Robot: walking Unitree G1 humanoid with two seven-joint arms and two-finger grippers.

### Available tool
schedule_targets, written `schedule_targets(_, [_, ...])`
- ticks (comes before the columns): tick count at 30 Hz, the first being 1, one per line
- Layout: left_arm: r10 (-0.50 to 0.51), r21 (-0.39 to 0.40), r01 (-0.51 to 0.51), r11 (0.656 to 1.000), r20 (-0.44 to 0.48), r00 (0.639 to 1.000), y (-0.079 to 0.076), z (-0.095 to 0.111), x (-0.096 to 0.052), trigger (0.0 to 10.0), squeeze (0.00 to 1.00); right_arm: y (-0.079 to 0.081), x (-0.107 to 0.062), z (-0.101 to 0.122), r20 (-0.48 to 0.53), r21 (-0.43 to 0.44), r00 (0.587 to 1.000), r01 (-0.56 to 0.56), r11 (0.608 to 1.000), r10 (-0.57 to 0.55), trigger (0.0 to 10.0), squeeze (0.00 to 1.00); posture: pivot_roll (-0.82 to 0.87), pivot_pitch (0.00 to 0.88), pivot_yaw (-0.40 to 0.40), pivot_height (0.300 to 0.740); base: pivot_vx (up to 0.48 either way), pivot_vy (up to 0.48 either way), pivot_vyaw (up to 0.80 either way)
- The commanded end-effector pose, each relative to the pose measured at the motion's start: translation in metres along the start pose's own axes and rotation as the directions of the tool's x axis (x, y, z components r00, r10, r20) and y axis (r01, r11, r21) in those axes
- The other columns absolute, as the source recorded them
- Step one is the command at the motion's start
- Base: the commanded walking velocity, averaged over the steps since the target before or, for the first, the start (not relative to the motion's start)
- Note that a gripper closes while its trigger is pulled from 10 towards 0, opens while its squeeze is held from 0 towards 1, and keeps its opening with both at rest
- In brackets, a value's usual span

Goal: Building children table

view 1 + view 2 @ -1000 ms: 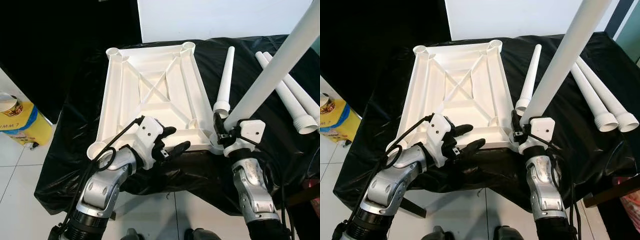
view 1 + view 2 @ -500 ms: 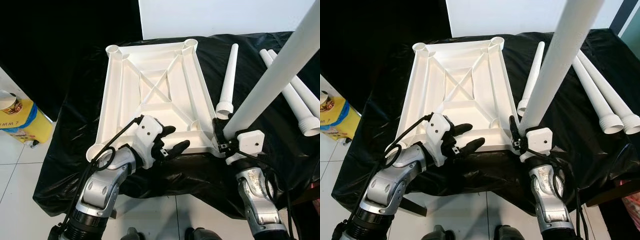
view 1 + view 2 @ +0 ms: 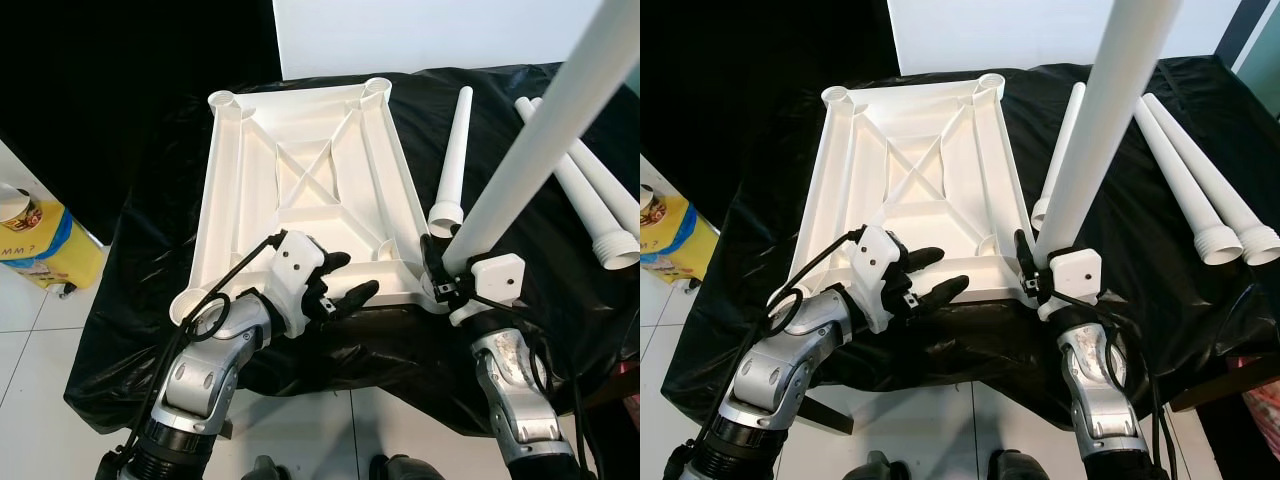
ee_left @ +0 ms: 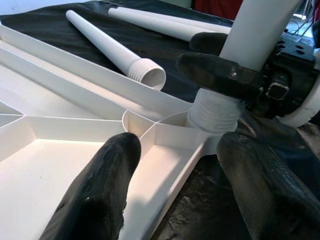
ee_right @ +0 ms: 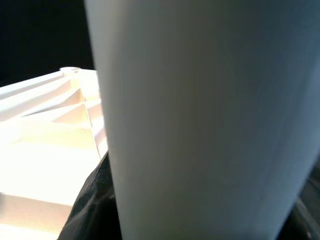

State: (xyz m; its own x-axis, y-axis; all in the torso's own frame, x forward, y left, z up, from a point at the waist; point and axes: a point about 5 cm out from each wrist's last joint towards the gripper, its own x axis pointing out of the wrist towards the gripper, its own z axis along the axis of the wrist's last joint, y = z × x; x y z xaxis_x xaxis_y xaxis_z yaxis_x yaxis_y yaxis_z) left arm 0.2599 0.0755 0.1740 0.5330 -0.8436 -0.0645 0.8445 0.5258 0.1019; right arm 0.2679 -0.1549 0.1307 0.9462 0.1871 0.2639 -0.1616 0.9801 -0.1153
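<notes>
Tabletop (image 3: 300, 190) lay upside down before you; your right gripper (image 3: 440, 272) clenched an upright leg (image 3: 530, 160) in its near-right corner socket (image 4: 197, 125), left gripper (image 3: 340, 285) spread open above the near edge.

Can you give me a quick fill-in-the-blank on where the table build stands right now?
1. The right gripper holds a white leg whose threaded end sits at the tabletop's near-____ corner socket.
2. The number of legs lying loose on the black cloth is ____.
3. The left gripper's fingers are ____, hovering over the tabletop's near edge.
4. The tabletop lies ____, ribs showing.

Missing words: right; three; open; upside down
</notes>
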Motion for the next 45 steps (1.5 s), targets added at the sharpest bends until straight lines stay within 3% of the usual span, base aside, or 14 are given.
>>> schedule_targets(1, [0.058, -0.003, -0.058, 0.998, -0.002, 0.998, 0.001, 0.001, -0.002, 10.0, 0.00, 0.001, -0.019, -0.044, -0.274, 0.054, 0.961, 0.037, 0.998, -0.021, 10.0, 0.00, 0.02, 0.138, 0.050, 0.740, 0.000, 0.000, 0.00])
schedule_targets(12, [0.057, -0.003, -0.057, 0.998, -0.002, 0.998, 0.001, 0.000, -0.002, 10.0, 0.00, -0.007, -0.021, -0.049, -0.326, 0.092, 0.942, 0.121, 0.988, -0.085, 10.0, 0.00, 0.02, 0.131, 0.050, 0.740, 0.000, 0.000, 0.00])
schedule_targets(17, [0.051, -0.001, -0.051, 0.999, 0.000, 0.999, 0.000, 0.001, -0.001, 10.0, 0.00, -0.013, -0.023, -0.054, -0.376, 0.124, 0.914, 0.211, 0.970, -0.151, 10.0, 0.00, 0.02, 0.128, 0.051, 0.740, 0.000, 0.000, 0.00])
schedule_targets(31, [0.035, -0.003, -0.035, 0.999, 0.002, 0.999, -0.002, 0.000, 0.001, 10.0, 0.00, -0.018, -0.029, -0.062, -0.458, 0.180, 0.862, 0.329, 0.927, -0.217, 10.0, 0.00, 0.00, 0.125, 0.048, 0.740, 0.000, 0.000, 0.00])
schedule_targets(41, [0.032, -0.005, -0.032, 0.999, 0.002, 0.999, -0.004, 0.000, 0.002, 10.0, 0.00, -0.018, -0.031, -0.064, -0.477, 0.199, 0.849, 0.356, 0.913, -0.227, 10.0, 0.00, 0.00, 0.126, 0.046, 0.740, 0.000, 0.000, 0.00])
schedule_targets(45, [0.035, -0.005, -0.035, 0.999, 0.001, 0.999, -0.004, 0.000, 0.002, 10.0, 0.00, -0.015, -0.027, -0.060, -0.442, 0.194, 0.870, 0.332, 0.923, -0.219, 10.0, 0.00, 0.00, 0.125, 0.046, 0.740, 0.000, 0.000, 0.00])
